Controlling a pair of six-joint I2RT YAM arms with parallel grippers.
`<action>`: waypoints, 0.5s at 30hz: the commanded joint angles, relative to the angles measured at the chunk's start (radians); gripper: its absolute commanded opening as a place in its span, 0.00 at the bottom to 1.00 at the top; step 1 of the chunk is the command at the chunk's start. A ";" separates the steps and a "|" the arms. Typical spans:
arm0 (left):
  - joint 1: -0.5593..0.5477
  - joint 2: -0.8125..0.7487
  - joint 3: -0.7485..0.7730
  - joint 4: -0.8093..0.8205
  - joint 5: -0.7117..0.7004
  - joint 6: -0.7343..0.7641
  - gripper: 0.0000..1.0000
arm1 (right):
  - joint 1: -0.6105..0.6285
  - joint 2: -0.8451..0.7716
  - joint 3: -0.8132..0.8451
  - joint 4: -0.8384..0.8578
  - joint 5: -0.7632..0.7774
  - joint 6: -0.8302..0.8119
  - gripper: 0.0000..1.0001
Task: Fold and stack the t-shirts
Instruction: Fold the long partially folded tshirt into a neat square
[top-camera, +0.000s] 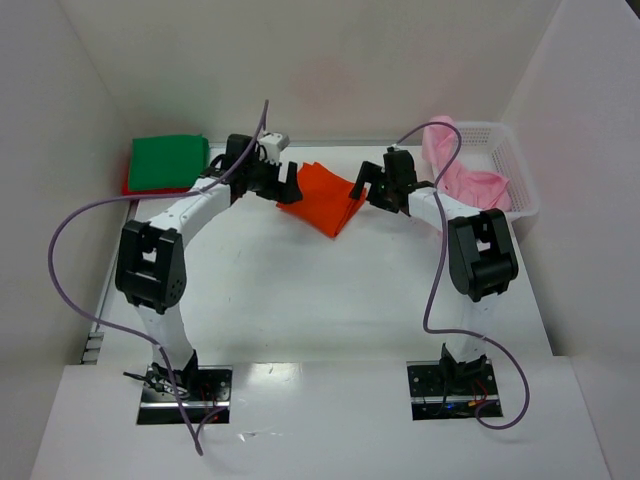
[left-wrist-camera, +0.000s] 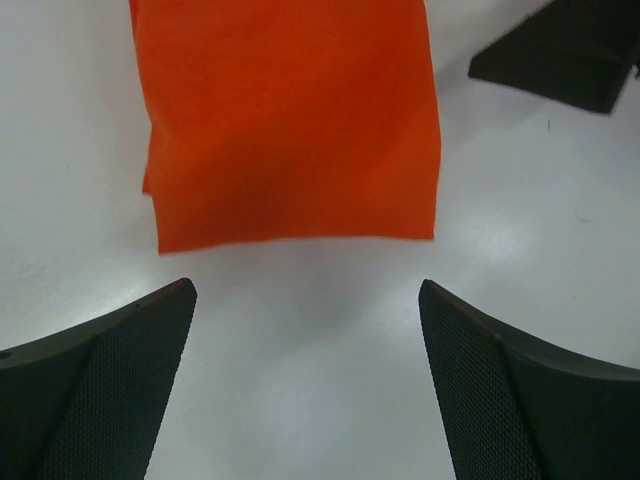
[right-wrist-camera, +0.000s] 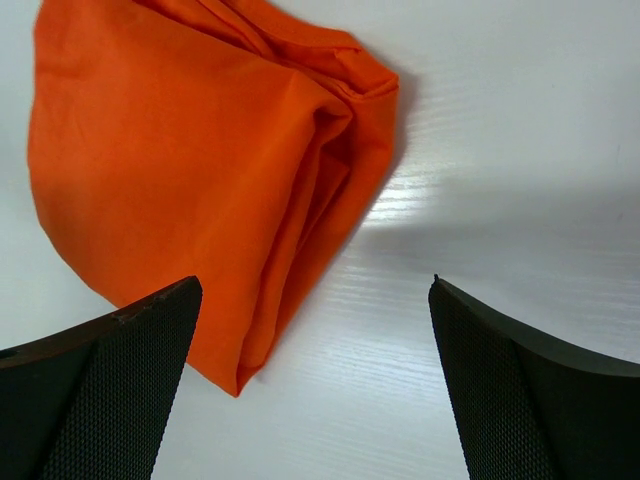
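Observation:
A folded bright orange t-shirt (top-camera: 325, 198) lies on the table at the back centre, between my two grippers. My left gripper (top-camera: 288, 186) is at its left edge, open and empty. In the left wrist view the orange t-shirt (left-wrist-camera: 290, 120) lies just beyond the fingertips (left-wrist-camera: 150, 330), apart from them. My right gripper (top-camera: 366, 189) stands open at the shirt's right edge. The right wrist view shows the folded orange t-shirt (right-wrist-camera: 200, 170) beside the left finger (right-wrist-camera: 140, 350), with nothing gripped. A green t-shirt (top-camera: 168, 161) lies folded on a red one (top-camera: 128, 187) at the back left.
A white lattice basket (top-camera: 518, 170) at the back right holds pale pink t-shirts (top-camera: 468, 182). White walls enclose the table on the left, back and right. Purple cables loop beside both arms. The right gripper's dark tip (left-wrist-camera: 560, 60) shows in the left wrist view.

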 joint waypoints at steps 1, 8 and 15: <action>0.012 0.084 0.030 0.293 0.026 -0.060 1.00 | -0.003 -0.047 0.002 0.085 -0.018 0.019 1.00; 0.012 0.153 -0.051 0.580 -0.037 -0.134 1.00 | -0.003 -0.022 0.011 0.085 -0.040 0.042 1.00; 0.076 0.168 -0.065 0.658 -0.054 -0.248 1.00 | -0.003 -0.022 0.001 0.086 -0.031 0.033 1.00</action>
